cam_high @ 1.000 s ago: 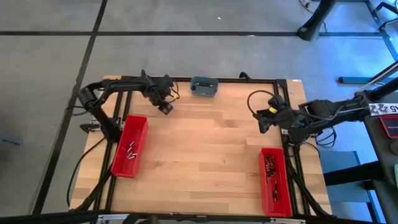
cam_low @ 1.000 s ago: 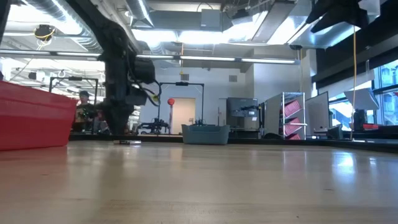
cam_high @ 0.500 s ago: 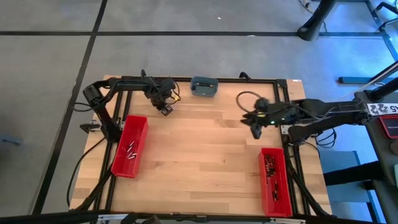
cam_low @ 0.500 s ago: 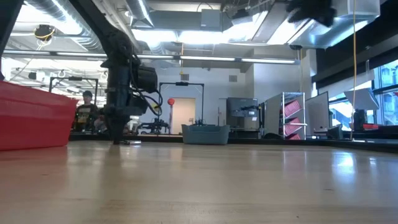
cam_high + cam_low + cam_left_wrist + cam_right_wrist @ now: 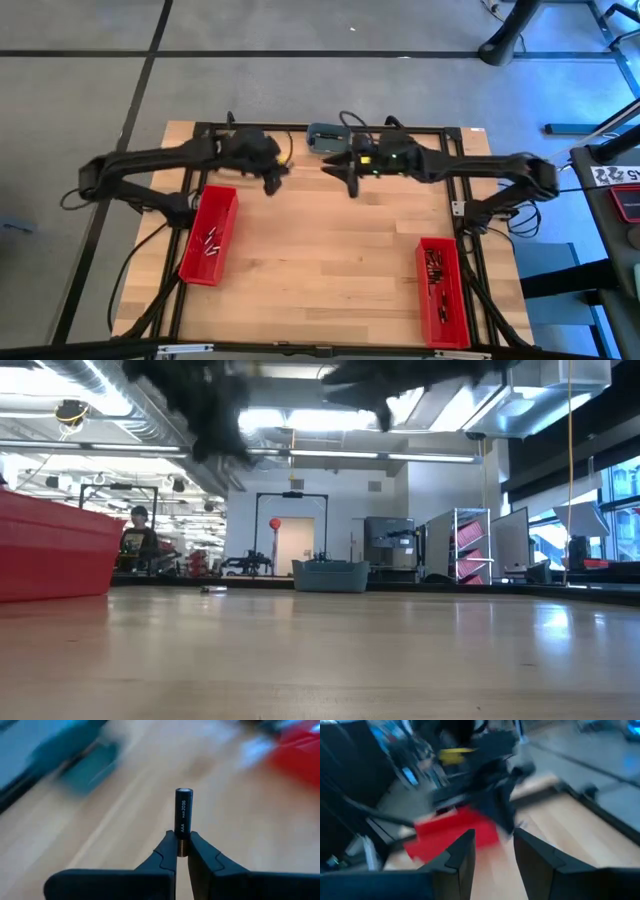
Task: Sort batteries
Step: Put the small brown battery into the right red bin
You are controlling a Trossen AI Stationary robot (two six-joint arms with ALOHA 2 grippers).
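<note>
My left gripper (image 5: 270, 183) hangs above the table's far left part, shut on one black AAA battery (image 5: 183, 815). My right gripper (image 5: 350, 182) reaches across to the table's far middle, just near of the grey-blue dish (image 5: 328, 137). It stands open (image 5: 494, 845) with nothing between its fingers. A few batteries (image 5: 211, 242) lie in the left red bin (image 5: 222, 200). Several more batteries (image 5: 434, 268) lie in the right red bin (image 5: 443, 310). The low view shows both arms only as dark blurs at the top. My left gripper pinches the battery's lower end (image 5: 183, 848) between its two fingertips. The battery sticks out past the tips, in line with the fingers, its silvery cap end away from the gripper. It is lifted clear of the table, and the fingers slant downward.
A small dark thing (image 5: 212, 589) lies on the table's far left part. The middle and near table between the two bins is bare wood (image 5: 320, 260). A black frame (image 5: 300, 127) runs round the table's edges. A person (image 5: 137, 540) shows in the room beyond.
My left gripper has risen from the far left tabletop and tipped less steeply, the battery now clear of the wood. My right gripper has swept from the right edge toward the far middle, ending beside the dish and close to the left gripper.
</note>
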